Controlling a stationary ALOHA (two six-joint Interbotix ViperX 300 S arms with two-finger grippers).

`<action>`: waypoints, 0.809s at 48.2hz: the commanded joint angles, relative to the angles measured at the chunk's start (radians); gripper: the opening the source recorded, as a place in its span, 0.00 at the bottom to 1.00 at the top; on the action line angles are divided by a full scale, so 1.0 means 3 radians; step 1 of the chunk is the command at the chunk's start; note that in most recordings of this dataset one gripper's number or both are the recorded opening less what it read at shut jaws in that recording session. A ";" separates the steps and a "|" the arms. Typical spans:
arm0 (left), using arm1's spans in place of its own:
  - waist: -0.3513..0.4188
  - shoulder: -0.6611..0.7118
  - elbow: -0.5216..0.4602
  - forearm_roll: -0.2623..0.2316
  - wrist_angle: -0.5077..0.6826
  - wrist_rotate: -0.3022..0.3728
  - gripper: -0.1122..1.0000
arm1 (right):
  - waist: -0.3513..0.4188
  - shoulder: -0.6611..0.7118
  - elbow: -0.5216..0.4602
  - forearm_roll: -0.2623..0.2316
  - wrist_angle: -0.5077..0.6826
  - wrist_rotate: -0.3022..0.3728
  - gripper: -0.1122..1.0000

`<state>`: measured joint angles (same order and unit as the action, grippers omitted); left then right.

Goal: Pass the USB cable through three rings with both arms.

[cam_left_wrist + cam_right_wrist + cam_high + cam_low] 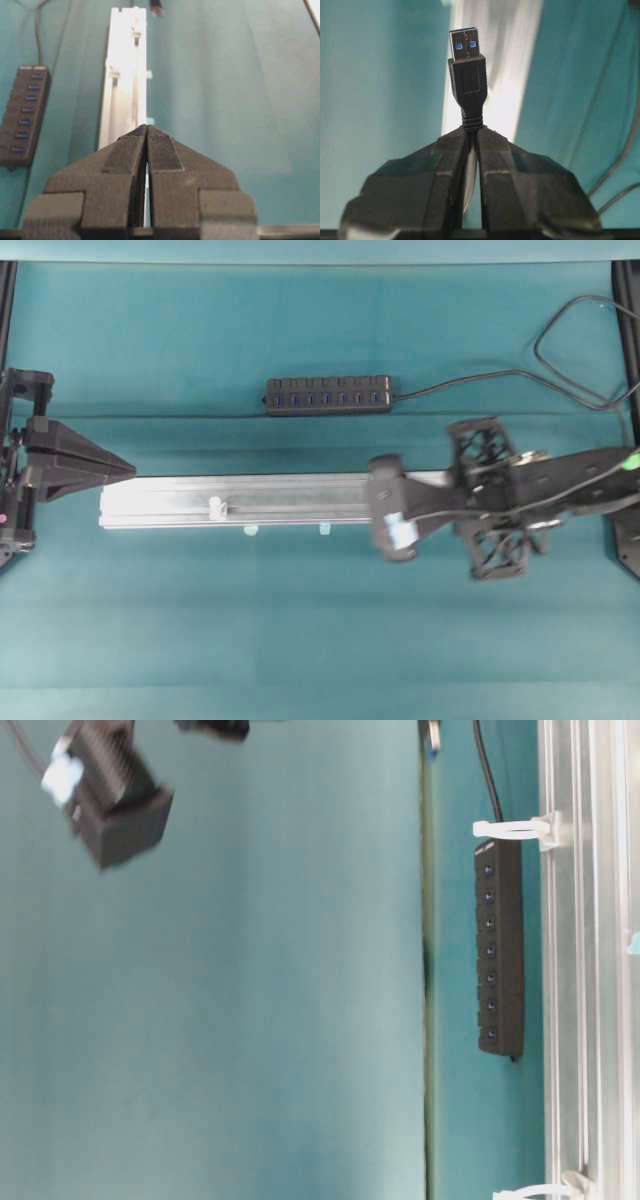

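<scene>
While the left tool (pixel 125 468) is waiting pressed shut and empty at the near end of the aluminium rail (pixel 280 502), the right tool (pixel 472 131) is pinching the USB cable (pixel 467 80) just behind its plug, so the connector is sticking out ahead like a needle for threading. It is hanging above the rail's far end, clear of the three rings (pixel 216 507). None looks threaded yet. The hub (pixel 328 395) is lying apart on the desk (pixel 300 640).
</scene>
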<state>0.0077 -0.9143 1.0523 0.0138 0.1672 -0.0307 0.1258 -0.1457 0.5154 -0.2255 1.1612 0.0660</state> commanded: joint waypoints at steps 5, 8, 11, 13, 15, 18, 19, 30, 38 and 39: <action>0.0000 0.0020 -0.0087 0.0005 -0.0015 -0.0005 0.12 | -0.0031 -0.0281 0.0210 -0.0041 0.0005 -0.0005 0.04; 0.0005 0.0020 -0.0087 0.0010 -0.0015 -0.0005 0.12 | -0.0036 -0.0343 0.0291 -0.0041 0.0005 0.0010 0.04; 0.0000 0.0020 -0.0087 0.0005 -0.0015 -0.0005 0.12 | -0.0046 -0.0404 0.0383 -0.0041 0.0005 0.0046 0.04; 0.0000 0.0020 -0.0087 0.0005 -0.0020 -0.0005 0.12 | -0.0051 -0.0450 0.0440 -0.0041 0.0005 0.0072 0.04; 0.0005 0.0020 -0.0087 0.0010 -0.0020 -0.0005 0.12 | -0.0061 -0.0496 0.0491 -0.0041 0.0000 0.0102 0.04; 0.0005 0.0020 -0.0087 0.0005 -0.0020 -0.0005 0.12 | -0.0077 -0.0568 0.0583 -0.0041 -0.0010 0.0133 0.04; 0.0010 0.0020 -0.0087 0.0005 -0.0020 -0.0005 0.12 | -0.0082 -0.0593 0.0608 -0.0041 -0.0015 0.0138 0.04; 0.0010 0.0020 -0.0087 0.0005 -0.0015 -0.0005 0.12 | -0.0138 -0.0787 0.0864 -0.0041 -0.0077 0.0148 0.04; 0.0010 0.0026 -0.0087 0.0005 -0.0015 -0.0010 0.12 | -0.0164 -0.0808 0.0972 -0.0041 -0.0251 0.0143 0.04; 0.0010 0.0026 -0.0087 0.0005 -0.0020 -0.0010 0.12 | -0.0169 -0.0803 0.0982 -0.0041 -0.0291 0.0143 0.04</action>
<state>0.0092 -0.9127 1.0523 0.0138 0.1657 -0.0322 0.0813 -0.3789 0.8084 -0.2332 1.1029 0.1012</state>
